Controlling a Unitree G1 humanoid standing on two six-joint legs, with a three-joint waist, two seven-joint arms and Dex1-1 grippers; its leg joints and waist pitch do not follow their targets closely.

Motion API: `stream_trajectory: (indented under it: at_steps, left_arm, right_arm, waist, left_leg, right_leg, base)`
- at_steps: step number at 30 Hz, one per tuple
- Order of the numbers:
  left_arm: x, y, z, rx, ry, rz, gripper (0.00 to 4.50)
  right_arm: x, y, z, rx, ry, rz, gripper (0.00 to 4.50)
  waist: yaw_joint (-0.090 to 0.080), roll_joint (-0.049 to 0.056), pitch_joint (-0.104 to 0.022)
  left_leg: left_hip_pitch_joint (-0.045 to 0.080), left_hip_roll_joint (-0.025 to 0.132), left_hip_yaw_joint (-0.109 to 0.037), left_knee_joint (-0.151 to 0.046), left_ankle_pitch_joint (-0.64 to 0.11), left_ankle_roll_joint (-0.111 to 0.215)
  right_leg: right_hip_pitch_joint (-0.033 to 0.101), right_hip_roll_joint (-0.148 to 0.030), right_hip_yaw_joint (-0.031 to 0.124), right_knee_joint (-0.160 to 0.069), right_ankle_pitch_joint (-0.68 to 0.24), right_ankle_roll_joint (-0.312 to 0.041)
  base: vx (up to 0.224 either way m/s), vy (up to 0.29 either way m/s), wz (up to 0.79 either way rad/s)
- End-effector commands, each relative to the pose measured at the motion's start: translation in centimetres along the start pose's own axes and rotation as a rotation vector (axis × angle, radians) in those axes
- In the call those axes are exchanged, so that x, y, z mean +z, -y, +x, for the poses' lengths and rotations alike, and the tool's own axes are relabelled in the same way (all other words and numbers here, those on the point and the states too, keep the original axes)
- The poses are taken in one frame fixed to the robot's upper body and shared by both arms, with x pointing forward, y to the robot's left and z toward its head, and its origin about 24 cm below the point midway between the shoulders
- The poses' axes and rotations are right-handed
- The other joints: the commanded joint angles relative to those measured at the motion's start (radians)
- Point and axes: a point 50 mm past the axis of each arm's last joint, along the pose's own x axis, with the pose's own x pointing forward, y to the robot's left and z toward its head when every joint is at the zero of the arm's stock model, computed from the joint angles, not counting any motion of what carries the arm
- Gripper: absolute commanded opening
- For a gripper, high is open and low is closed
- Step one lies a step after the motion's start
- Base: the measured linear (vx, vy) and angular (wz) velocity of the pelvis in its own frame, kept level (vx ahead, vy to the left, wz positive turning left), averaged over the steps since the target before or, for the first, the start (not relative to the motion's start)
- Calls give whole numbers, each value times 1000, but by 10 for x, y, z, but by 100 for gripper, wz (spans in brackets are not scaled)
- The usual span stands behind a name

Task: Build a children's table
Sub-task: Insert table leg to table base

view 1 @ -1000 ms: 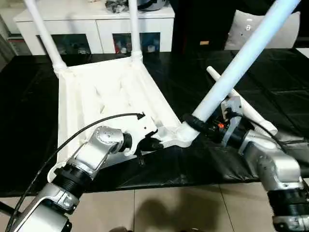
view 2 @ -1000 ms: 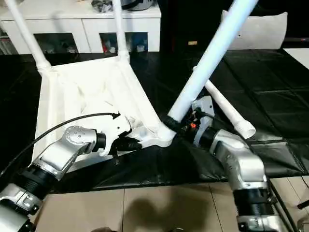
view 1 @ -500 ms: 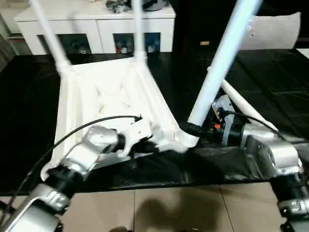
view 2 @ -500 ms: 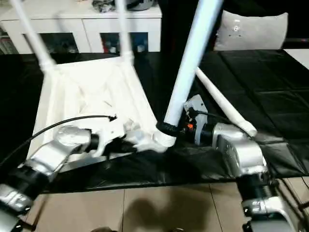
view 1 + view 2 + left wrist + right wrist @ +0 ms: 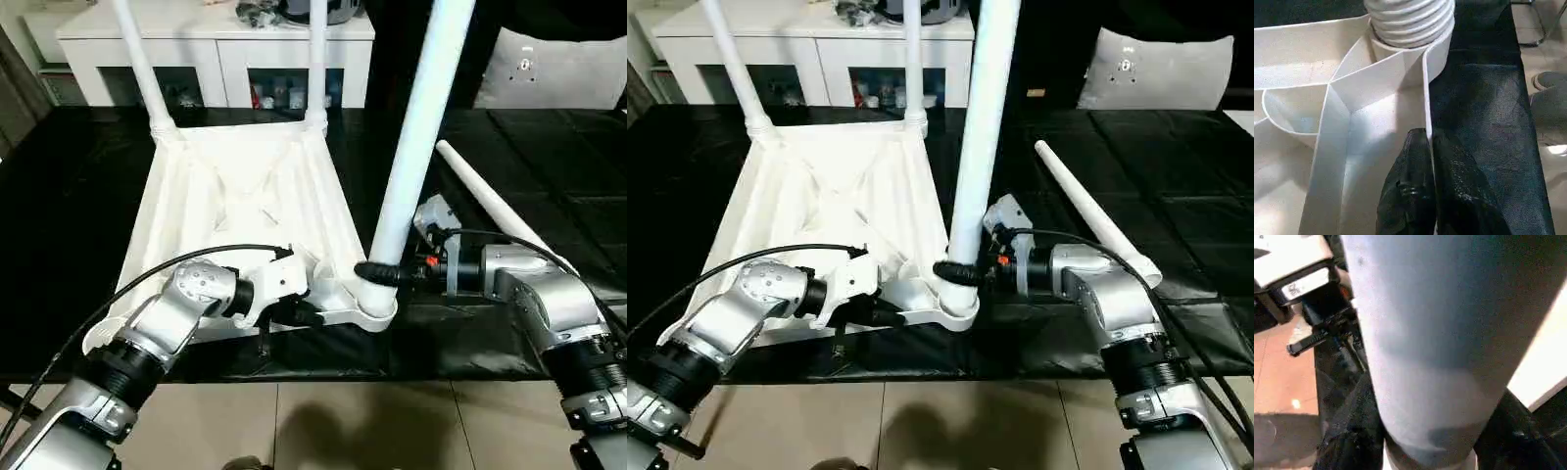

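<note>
Right jaws clamp the upright leg at its near corner socket, left jaws pinch the upturned tabletop's rim; any tilt could jam the threads.

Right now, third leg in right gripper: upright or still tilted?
Upright. The third leg rises near-vertical from the tabletop's near corner socket, right gripper clamped around its base.

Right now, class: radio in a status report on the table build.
Left gripper shut on tabletop rim. Right gripper shut on third leg, upright in near corner socket. Fourth leg loose on the mat.
</note>
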Motion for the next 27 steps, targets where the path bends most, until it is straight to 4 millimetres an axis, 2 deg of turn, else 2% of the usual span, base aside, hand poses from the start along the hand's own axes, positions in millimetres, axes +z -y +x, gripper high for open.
stream_trajectory:
  at_steps: [1, 4, 8, 16, 22, 27]
  left_arm:
    - [-2, 3, 7, -33, -44, 26, 0]
    - [-2, 3, 6, -35, -45, 29, 0]
    - [-1, 4, 6, -42, -38, 32, 0]
    - [1, 5, 7, -50, -18, 28, 0]
    - [3, 2, 9, -12, 19, -18, 0]
    - [3, 1, 10, 0, 26, -28, 0]
  right_arm:
    - [-6, -2, 3, 20, -38, 13, 190]
    - [-7, -1, 1, 13, -47, 8, 190]
    - [-8, 1, 1, 0, -54, 4, 190]
    - [-13, 2, 5, -2, 50, 112, 189]
    - [-35, 0, -5, -59, 196, 260, 189]
    - [-55, -5, -9, -122, 226, 296, 189]
  waist:
    - [-5, -10, -60]
    - [-5, -10, -61]
    - [-5, -9, -63]
    - [-5, -6, -63]
    - [1, -3, -65]
    - [2, 2, -61]
  left_leg:
    - [11, 55, -18, -78, -272, 20]
    - [12, 55, -18, -79, -275, 17]
    - [10, 56, -18, -79, -261, 21]
    - [10, 56, -18, -79, -270, 20]
    - [10, 57, -16, -78, -262, 24]
    - [11, 56, -20, -83, -302, 16]
  right_leg:
    - [46, -67, 54, -77, -376, -172]
    - [46, -67, 54, -79, -392, -166]
    - [46, -66, 54, -74, -348, -179]
    - [47, -66, 54, -74, -338, -190]
    - [47, -66, 53, -75, -318, -197]
    - [45, -68, 51, -83, -372, -178]
  base:
    - [0, 0, 0]
    - [0, 0, 0]
    - [0, 0, 0]
    - [0, 0, 0]
    - [0, 0, 0]
    - [0, 0, 0]
